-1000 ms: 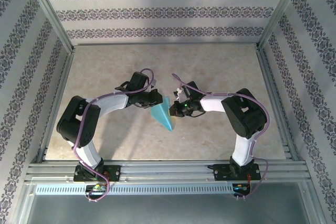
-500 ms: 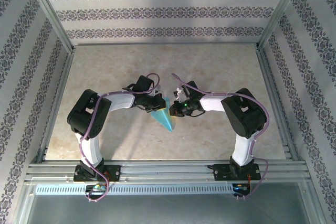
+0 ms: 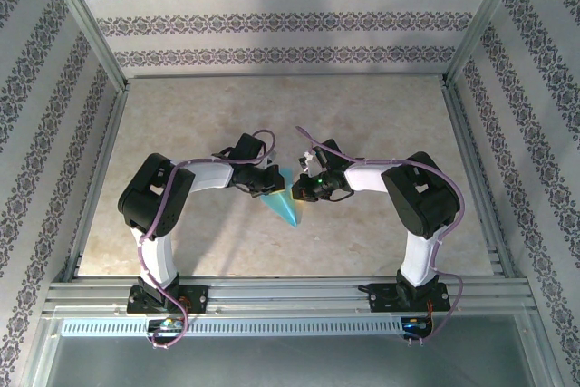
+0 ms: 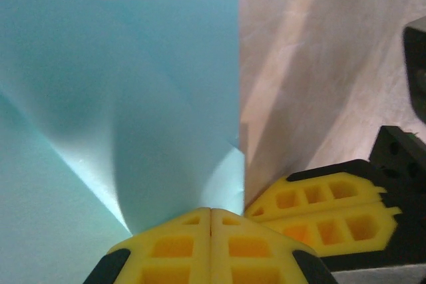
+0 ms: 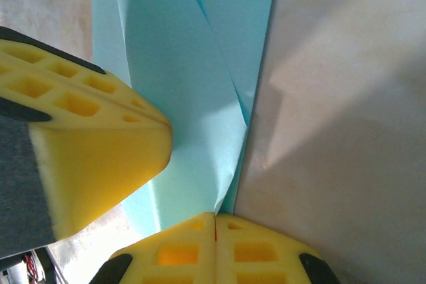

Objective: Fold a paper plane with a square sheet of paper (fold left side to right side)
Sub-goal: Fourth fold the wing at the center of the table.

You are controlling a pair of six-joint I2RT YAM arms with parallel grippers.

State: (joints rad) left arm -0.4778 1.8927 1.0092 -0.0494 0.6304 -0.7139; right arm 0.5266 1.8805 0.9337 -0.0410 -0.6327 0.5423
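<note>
Beige marbled tabletop [image 3: 381, 124] between floral-striped walls [image 3: 272, 20], cyan paper plane [image 3: 285, 208] mid-table

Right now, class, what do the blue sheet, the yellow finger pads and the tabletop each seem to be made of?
The blue sheet is likely thin matte paper; it holds sharp creases and curves softly. The yellow pads are probably foam or rubbery plastic, matte, with moulded cells. The tabletop is beige, marble-patterned and slightly glossy; laminate or stone, unclear.

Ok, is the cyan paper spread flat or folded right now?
Folded. From above, the cyan paper is a narrow wedge tapering to a point, and both wrist views show overlapping layers with creases between them.
</note>
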